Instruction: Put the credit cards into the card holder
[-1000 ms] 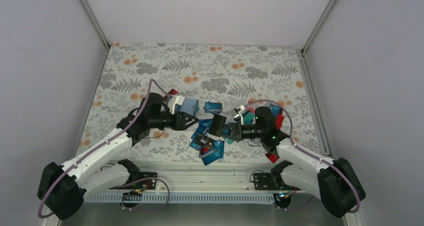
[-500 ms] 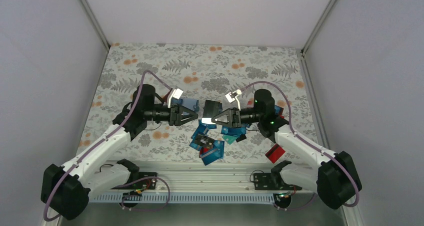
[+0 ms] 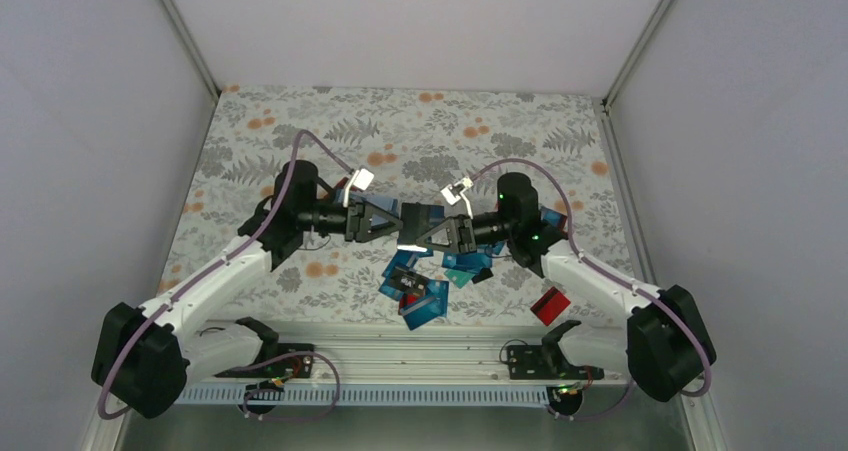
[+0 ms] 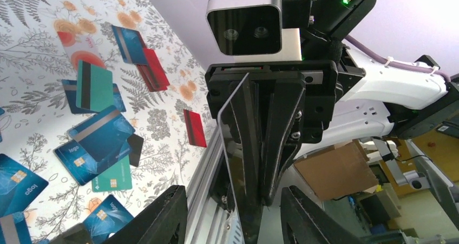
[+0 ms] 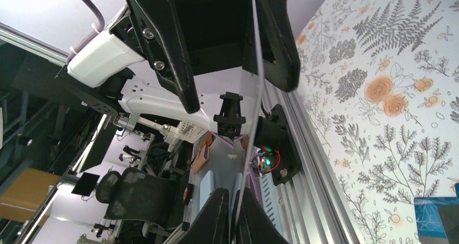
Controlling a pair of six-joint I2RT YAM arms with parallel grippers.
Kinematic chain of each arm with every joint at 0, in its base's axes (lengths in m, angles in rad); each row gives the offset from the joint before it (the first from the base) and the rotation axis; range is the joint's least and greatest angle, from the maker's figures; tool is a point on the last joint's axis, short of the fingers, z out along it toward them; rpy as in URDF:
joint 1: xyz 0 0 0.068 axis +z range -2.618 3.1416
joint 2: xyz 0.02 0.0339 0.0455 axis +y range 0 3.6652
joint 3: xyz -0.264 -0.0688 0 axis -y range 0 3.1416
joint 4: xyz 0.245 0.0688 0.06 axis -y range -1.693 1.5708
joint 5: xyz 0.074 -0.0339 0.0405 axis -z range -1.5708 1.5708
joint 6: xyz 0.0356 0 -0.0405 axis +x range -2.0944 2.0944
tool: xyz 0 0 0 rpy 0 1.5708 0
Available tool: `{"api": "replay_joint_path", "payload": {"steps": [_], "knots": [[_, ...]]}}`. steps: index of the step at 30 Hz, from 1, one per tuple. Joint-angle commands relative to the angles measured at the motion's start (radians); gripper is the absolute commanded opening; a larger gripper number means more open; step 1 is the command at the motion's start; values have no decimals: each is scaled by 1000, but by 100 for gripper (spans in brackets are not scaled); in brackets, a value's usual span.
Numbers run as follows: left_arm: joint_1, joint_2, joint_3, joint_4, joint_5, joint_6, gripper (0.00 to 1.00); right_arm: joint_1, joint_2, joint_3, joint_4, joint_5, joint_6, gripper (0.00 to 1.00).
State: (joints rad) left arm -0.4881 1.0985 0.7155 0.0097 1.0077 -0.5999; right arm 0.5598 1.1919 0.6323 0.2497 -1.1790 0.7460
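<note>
Nearest the arm bases, the loose credit cards [image 3: 425, 306] lie scattered on the floral tablecloth [image 3: 300, 131]. Most are blue or teal, and a red card [image 3: 548, 304] lies apart on the right side.

Just beyond them the two arms meet nose to nose above mid-table. The right gripper [image 5: 234, 214] is clamped flat on one edge of a dark glossy card [image 4: 235, 163], thin and stiff, which both wrist cameras see nearly edge-on. The card's long axis runs across the line from the right gripper to the left gripper [image 4: 233, 200]. Its free edge reaches in between the left fingers [image 4: 170, 214]. Those fingers stand apart, one on each flat side of the card, and the right wrist view shows a gap on at least one side, so the left gripper is not gripping yet.

This looks like a handover. The move probably depends on the left fingers closing squarely on the faces of the card before the right gripper lets go.

Just behind the left fingertips in the top view is a dull blue patch [image 3: 386, 209]. It may be the card holder, but it is too hidden to be sure.
</note>
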Motion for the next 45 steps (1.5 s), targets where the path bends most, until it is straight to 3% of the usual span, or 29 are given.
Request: {"api": "replay_joint_path", "payload": {"steps": [1,5,9,10,13,17,19,25,30,45], "knots": [[-1,20,30,71,36,-30,42,19,18,47,11,-24,-30,4],[-9,40,27,90,38,-44,30,23,39,61,14,-25,-35,4],[-14,46,25,97,30,-51,5,24,60,78,16,-24,-37,4],[-14,44,27,90,20,-49,3,23,62,82,14,-22,-38,4],[-3,46,54,4,-46,-17,2,24,92,117,-81,0,-85,6],[100,28,72,-153,-161,67,2,17,145,151,-188,43,-158,35],[160,27,71,-220,-218,114,2,17,177,161,-213,73,-167,40],[306,63,35,-271,-354,186,2,31,322,223,-258,172,-181,40],[390,149,-3,-211,-404,195,2,64,454,294,-262,225,-184,38],[426,417,-49,108,-369,97,2,110,821,546,-291,267,-167,29]]}}
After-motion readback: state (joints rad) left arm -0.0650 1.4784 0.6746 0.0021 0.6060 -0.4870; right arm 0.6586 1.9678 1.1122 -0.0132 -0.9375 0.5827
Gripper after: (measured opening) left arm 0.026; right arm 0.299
